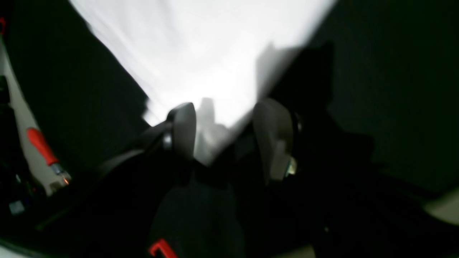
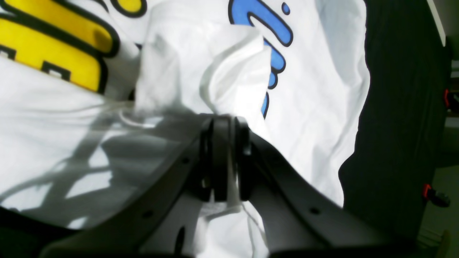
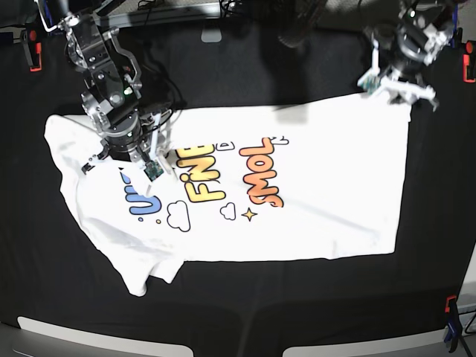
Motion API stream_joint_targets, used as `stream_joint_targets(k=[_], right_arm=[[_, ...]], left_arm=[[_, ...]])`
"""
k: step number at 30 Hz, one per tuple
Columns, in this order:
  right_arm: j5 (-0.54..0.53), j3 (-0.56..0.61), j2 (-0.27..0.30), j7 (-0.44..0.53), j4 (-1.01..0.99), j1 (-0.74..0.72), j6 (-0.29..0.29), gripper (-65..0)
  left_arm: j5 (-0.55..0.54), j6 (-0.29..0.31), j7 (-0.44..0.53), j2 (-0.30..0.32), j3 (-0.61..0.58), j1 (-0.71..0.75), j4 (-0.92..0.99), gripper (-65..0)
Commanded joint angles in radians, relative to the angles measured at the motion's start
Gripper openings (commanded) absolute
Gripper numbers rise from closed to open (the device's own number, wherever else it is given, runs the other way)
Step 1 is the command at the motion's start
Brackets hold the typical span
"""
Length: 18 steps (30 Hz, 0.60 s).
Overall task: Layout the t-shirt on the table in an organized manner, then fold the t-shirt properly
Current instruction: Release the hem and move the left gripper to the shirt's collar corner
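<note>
The t-shirt (image 3: 320,193) lies spread print side up on the black table (image 3: 245,305), with its left side creased and one sleeve folded under at the front left. My right gripper (image 3: 130,152) is over the shirt's left part. In the right wrist view it (image 2: 224,122) is shut on a raised fold of white cloth beside the blue mark (image 2: 272,32). My left gripper (image 3: 398,85) is at the shirt's far right corner. In the blurred left wrist view its jaws (image 1: 227,125) stand apart, with the tip of the white corner (image 1: 200,53) between them.
Red clips sit at the table's far left edge (image 3: 31,53) and far right edge (image 3: 468,67), and another is at the front right (image 3: 448,316). A red clip (image 2: 432,191) shows past the table edge in the right wrist view. Bare black cloth (image 1: 394,89) surrounds the shirt.
</note>
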<state>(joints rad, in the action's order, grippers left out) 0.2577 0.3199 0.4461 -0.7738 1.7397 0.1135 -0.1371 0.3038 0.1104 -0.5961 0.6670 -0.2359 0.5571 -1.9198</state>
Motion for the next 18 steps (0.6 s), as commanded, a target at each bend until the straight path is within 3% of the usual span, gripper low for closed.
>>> stream_joint_targets(k=[1,4,10,14,18], right_arm=[[0.011,-0.005,0.011,0.019,0.018,-0.014,0.011,-60.7],[0.011,-0.005,0.011,0.026,0.018,-0.014,0.011,-60.7],[0.011,-0.005,0.011,0.025,0.018,-0.014,0.011,-60.7],[0.011,-0.005,0.011,0.023,0.018,-0.013,0.011,-60.7],[0.011,-0.005,0.011,0.021,0.018,-0.013,0.011,-60.7]], left_arm=[[0.011,-0.022,0.026,0.019,0.005,0.003,-0.017,-37.5],[0.010,-0.066,0.040,0.030,0.005,0.002,-0.017,-37.5],[0.009,-0.069,0.078,0.029,0.005,-0.016,-0.012,-37.5],[-0.051,-0.069,0.090,0.026,0.005,-0.033,0.039,-37.5],[-0.005,-0.069,0.088,0.026,0.005,-0.034,0.108,-37.5]])
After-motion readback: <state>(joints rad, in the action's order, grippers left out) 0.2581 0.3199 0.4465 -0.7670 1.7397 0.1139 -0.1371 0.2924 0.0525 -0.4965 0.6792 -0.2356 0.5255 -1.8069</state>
